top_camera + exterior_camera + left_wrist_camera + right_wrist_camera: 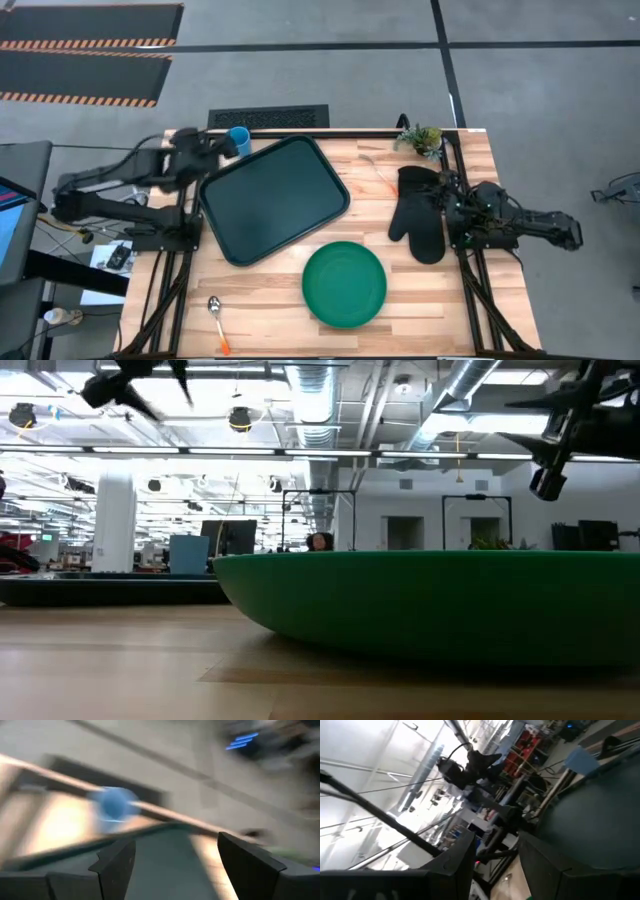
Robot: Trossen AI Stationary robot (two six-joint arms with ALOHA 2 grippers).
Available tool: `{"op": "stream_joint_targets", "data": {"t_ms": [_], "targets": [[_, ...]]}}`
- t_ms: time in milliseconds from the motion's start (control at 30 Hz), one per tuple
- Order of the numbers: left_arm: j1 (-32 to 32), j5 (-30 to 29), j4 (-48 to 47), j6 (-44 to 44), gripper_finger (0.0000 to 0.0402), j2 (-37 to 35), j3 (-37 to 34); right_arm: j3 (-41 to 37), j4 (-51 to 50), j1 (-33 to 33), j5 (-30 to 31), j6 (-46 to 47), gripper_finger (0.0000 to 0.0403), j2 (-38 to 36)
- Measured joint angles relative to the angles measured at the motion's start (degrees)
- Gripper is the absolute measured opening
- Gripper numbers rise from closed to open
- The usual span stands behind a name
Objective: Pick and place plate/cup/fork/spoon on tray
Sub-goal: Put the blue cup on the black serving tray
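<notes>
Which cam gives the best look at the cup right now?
High view: the cup stands at the table's far edge beside the tray, the left gripper next to it. Left wrist view shows a blue smear; low view shows it behind the tray.

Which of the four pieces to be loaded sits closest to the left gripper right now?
The cup, light blue, at the table's far edge just beyond the left gripper; plate, spoon and fork lie farther off.

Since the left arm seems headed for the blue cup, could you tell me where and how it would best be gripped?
Probably across the rim. The cup stands upright at the table's far edge, just off the tray's far-left corner, its mouth facing up. The left gripper, fingers open, is right beside it, so coming from above with one finger on each side of the round wall looks safest.
</notes>
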Motion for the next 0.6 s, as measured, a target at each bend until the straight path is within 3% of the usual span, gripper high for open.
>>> {"op": "stream_joint_targets", "data": {"t_ms": [100,233,433,600], "targets": [[10.88,7.73,-6.44,7.84,0.027,6.29,3.61,0.0,-1.07,-0.95,0.0,-0.02,0.0175,0.0],[25.34,20.95,-0.12,26.41,0.027,11.87,3.83,0.0,-1.08,-2.04,0.02,-1.11,0.0175,0.0],[41.18,28.81,11.16,42.19,0.027,19.47,3.94,0.0,-1.08,-2.22,0.0,-1.16,0.0175,0.0],[46.98,34.35,12.81,48.0,0.027,27.16,3.92,0.0,-1.12,-2.22,-0.02,-1.2,0.0175,0.0]]}}
